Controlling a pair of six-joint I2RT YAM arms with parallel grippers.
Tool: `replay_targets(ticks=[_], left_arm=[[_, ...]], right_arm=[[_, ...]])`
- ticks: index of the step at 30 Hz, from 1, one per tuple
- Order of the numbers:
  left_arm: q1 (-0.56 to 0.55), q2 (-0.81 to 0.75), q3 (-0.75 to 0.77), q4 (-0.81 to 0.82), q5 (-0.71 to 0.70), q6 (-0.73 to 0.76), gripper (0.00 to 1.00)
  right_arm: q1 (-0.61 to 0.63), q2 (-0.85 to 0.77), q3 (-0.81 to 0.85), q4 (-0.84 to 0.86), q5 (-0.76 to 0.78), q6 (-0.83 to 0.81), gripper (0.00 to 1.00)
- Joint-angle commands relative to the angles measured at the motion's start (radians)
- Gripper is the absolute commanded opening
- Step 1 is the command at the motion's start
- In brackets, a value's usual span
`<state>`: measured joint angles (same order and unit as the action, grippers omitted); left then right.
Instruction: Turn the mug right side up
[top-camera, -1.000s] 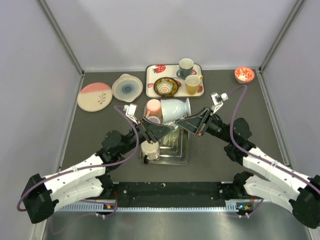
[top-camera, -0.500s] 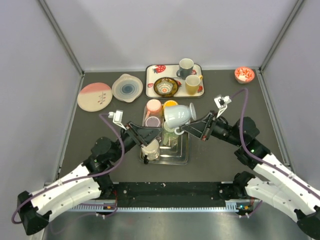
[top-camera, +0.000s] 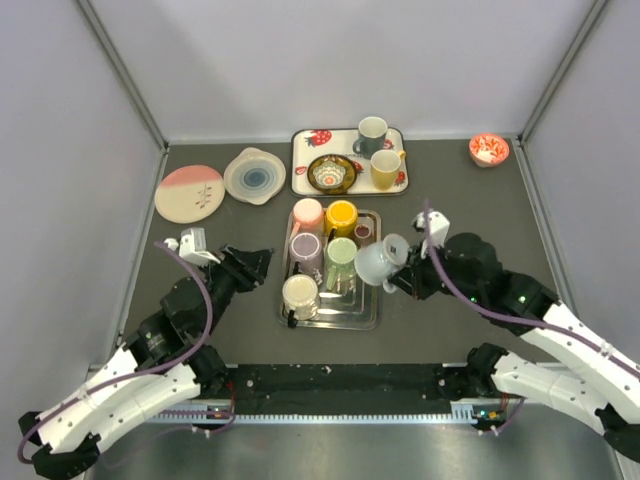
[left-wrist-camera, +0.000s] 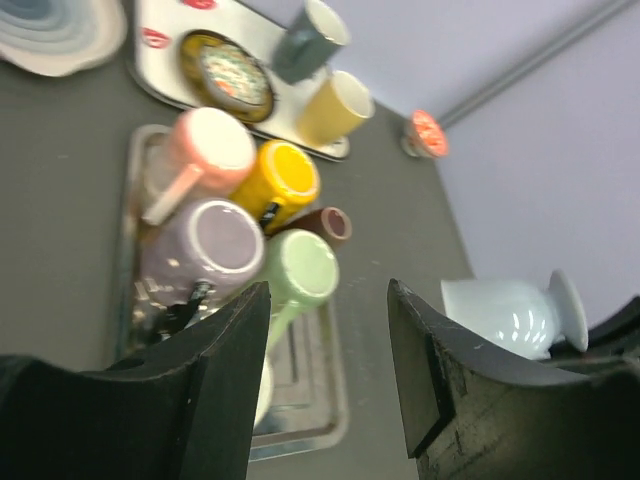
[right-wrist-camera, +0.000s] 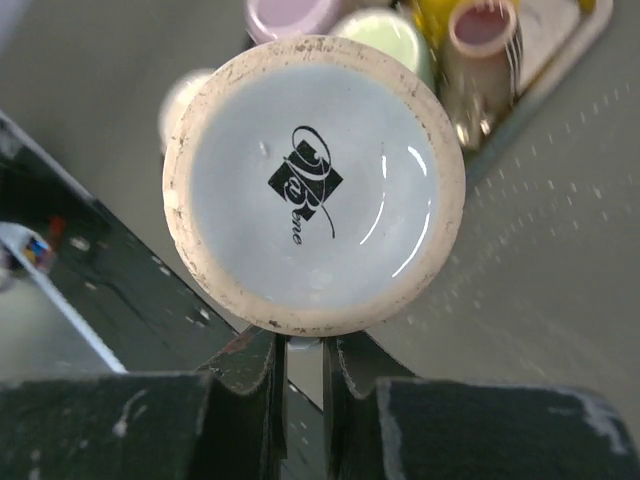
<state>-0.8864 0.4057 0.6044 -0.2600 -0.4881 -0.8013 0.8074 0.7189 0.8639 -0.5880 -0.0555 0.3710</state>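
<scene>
The left gripper (left-wrist-camera: 328, 310) jaws stand apart with nothing between them; the right gripper (right-wrist-camera: 303, 352) jaws clamp the mug (right-wrist-camera: 315, 185), which projects beyond their tips.

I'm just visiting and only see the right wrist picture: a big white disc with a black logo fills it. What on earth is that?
Observer: That is the underside of a pale mug. From above, it is tipped on its side at the right edge of a metal tray.
Operator: And the other arm, what is it up to?
Observer: The left arm is to the left of that tray, and its jaws are open and empty.
Operator: Are any mugs standing the right way up?
Observer: Two, a grey mug and a mustard mug, on a strawberry-patterned tray at the back.
</scene>
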Motion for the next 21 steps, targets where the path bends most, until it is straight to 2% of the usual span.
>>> replay_targets(ticks=[1, 7, 21], left_arm=[[-0.003, 0.022, 0.063, -0.159, -0.165, 0.042, 0.56], [-0.003, 0.024, 0.021, -0.160, -0.142, 0.021, 0.56], [-0.003, -0.002, -0.029, -0.182, -0.141, 0.008, 0.56]], right_arm=[[0.068, 0.074, 0.009, -0.052, 0.155, -0.069, 0.00], [0.096, 0.152, -0.051, 0.054, 0.089, -0.052, 0.00], [0.139, 0.425, -0.065, 0.177, 0.079, -0.037, 0.00]])
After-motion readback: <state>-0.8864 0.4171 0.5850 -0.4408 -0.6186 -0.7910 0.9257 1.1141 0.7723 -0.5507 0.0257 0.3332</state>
